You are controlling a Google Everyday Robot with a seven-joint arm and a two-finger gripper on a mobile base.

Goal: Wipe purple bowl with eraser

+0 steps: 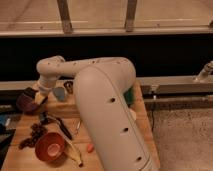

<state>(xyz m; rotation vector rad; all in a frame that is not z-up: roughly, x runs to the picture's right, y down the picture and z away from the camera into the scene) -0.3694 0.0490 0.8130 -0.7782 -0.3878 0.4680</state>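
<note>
The purple bowl [24,101] sits at the table's far left edge. My gripper [38,97] hangs at the end of the white arm [102,105], low over the bowl's right rim and shut. The eraser is hidden; I cannot see anything between the fingers. The arm's bulky forearm fills the middle of the view and covers much of the table.
On the wooden table [17,157] stand an orange-red bowl [49,146], a banana [71,150], dark grapes [33,132], a dark long item [59,125], a small red piece [90,147] and a grey-blue rounded object [60,93]. A green thing [131,96] shows behind the arm.
</note>
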